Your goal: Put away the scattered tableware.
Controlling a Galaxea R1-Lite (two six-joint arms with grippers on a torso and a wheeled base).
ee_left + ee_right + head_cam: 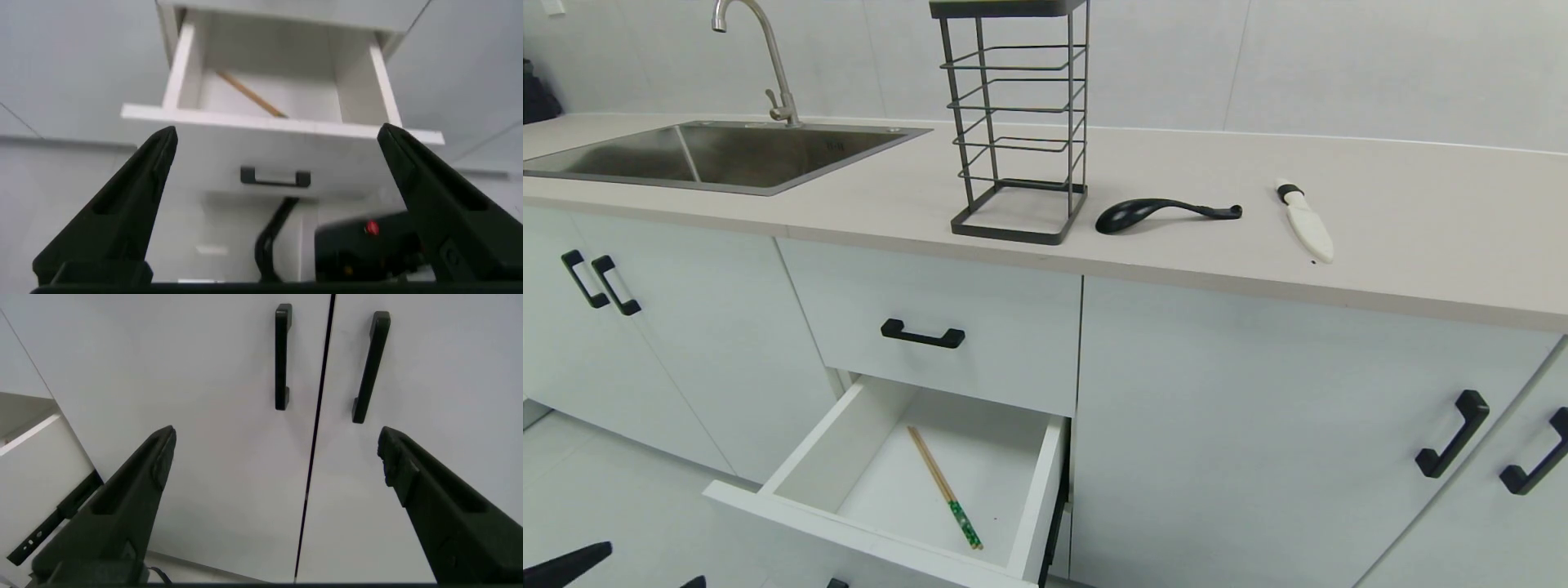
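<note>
Take the wire rack (1019,122) as your marker: it stands upright on the table (1421,212), near the front edge. Just to the rack's right lies the black spoon (1143,214), bowl toward the rack and handle pointing away from it. Farther right of the rack, apart from the spoon, a white utensil (1305,220) with a black band lies flat on the table. To the rack's left, the sink (727,151) is set into the table top.

Below the rack you see a closed drawer (931,327) with a black handle, and beneath that the open drawer (825,441), pulled out. A pair of chopsticks (943,488) lies inside it on the floor of the drawer, green ends toward the front panel.

Your left gripper (278,135) sits low in front of the open drawer, jaws spread wide and gripping nothing; the chopsticks show past the drawer's front. Your right gripper (276,439) faces the white cabinet doors (204,416) with two upright black handles (283,355), jaws likewise wide open and holding nothing.
</note>
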